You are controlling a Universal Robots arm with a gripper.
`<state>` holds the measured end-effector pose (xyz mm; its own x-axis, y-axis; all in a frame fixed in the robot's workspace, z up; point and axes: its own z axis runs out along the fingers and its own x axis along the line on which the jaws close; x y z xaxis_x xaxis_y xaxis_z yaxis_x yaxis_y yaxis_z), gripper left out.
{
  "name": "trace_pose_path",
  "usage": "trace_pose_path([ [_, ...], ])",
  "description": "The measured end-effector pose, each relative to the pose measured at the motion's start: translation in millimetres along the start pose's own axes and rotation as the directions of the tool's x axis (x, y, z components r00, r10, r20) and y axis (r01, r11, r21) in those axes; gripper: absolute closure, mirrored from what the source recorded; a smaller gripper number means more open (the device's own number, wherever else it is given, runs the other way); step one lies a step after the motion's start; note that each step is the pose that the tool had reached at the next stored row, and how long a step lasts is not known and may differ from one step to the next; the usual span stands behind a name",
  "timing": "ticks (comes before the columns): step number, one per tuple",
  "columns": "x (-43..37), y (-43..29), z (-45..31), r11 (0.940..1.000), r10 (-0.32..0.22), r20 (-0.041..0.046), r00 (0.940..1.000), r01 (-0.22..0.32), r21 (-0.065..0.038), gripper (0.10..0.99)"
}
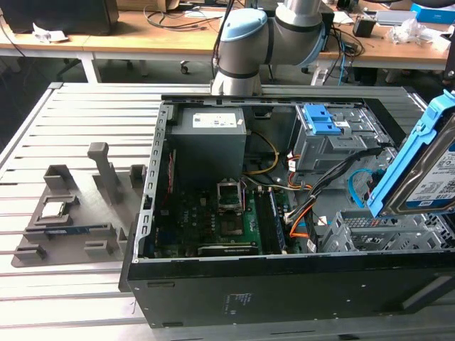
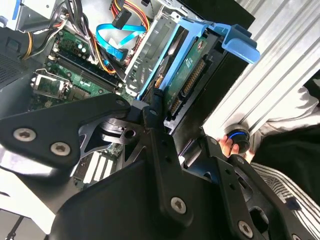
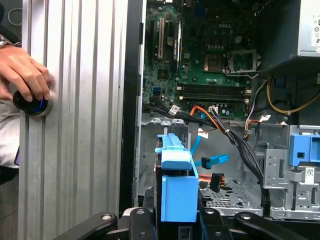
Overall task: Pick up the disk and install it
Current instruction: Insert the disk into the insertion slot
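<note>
Disk point(image 3: 177, 185) gripped edge-on in the clamped jaws of the gripper point(image 3: 176, 219), held tilted above the drive cage point(image 3: 225, 197) at the exterior view's right of the open case point(image 1: 284, 291). Loose blue and orange cables point(image 3: 212, 161) lie beside that cage, so a rail could be snagged on them, or jammed by the tilt. Beyond, the arm point(image 1: 245, 42) is seen folded behind the case's far wall.

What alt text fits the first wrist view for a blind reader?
The gripper holds the disk, blue rails showing, over the open computer case, with the motherboard beyond. Beside the case, a person's hand rests on a round black knob at the slatted table.
</note>
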<state>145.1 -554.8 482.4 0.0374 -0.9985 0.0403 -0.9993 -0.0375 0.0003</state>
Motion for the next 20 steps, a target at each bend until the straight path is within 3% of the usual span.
trace_pose_path([
  [6,-0.3,-0.1,3.6,1.0,0.0,-0.0006,1.0,0.0,0.0,0.725],
  [12,-4.7,0.2,17.3,1.0,0.009,-0.0033,1.0,-0.009,-0.001,0.725],
  [15,-11.7,6.7,35.3,0.998,0.062,-0.0057,0.998,-0.062,-0.003,0.725],
  [20,-18.0,10.0,38.4,0.9969,0.078,-0.0036,0.9969,-0.078,-0.003,0.725],
])
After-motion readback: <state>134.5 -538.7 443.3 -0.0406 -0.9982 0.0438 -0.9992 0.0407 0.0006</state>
